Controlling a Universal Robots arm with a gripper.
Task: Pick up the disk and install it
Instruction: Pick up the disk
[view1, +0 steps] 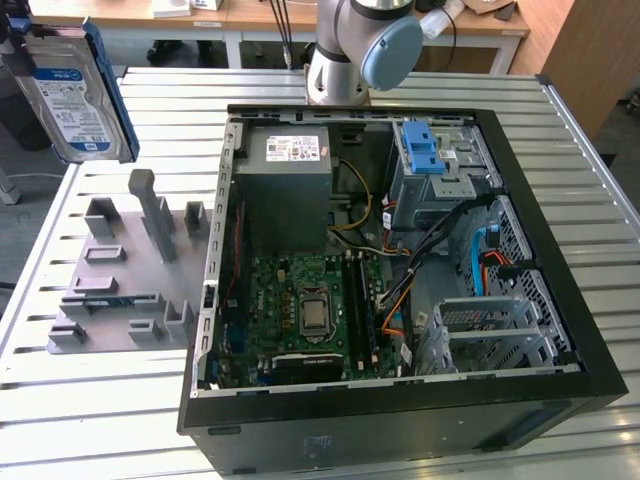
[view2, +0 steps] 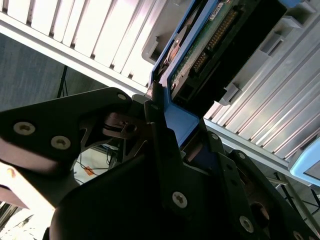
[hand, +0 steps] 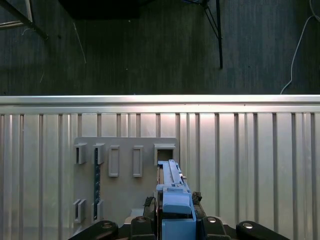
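Observation:
The disk (view1: 75, 95), a silver drive with a white-and-blue label in a blue carrier bracket, hangs in the air at the exterior view's upper left, above the grey holder plate (view1: 110, 285). In the first wrist view I see the disk (hand: 172, 192) edge-on, over the holder plate (hand: 125, 190) below. My gripper (hand: 175, 222) is shut on the carrier's blue end. The second wrist view shows the black fingers (view2: 160, 130) clamped on the blue bracket of the disk (view2: 210, 45), whose circuit board and connector face the camera.
An open black computer case (view1: 560, 260) lies on the slatted metal table (view1: 100, 420). Inside are a grey power supply (view1: 283, 170), a motherboard (view1: 310, 310) and a drive cage with a blue latch (view1: 425, 150). The arm's base (view1: 350, 50) stands behind the case.

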